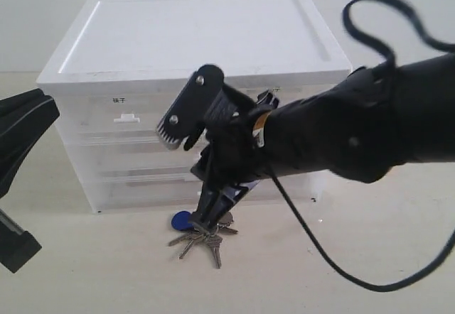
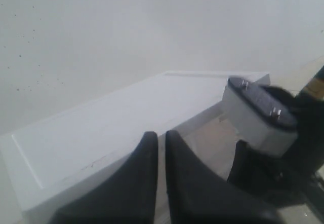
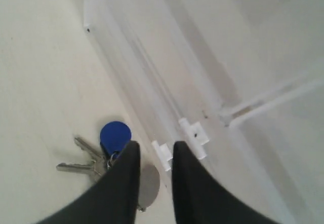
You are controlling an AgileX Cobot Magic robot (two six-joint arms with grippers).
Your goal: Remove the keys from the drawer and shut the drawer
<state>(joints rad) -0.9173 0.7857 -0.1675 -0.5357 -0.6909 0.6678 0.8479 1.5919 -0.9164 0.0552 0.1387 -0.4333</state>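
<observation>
The right arm (image 1: 370,126) is shown reaching in from the right and across the middle. It is bent down at the wrist, so that the right gripper (image 1: 204,218) is pointed steeply downward, low in the scene. Its fingers (image 3: 126,183) are seen slightly parted, with a clear gap between them and nothing clasped. The left arm (image 1: 18,140) is seen only at the left edge, well apart from the right. The left gripper (image 2: 160,135) is held high, its two fingers lying almost together with only a thin slit between them; nothing is held.
</observation>
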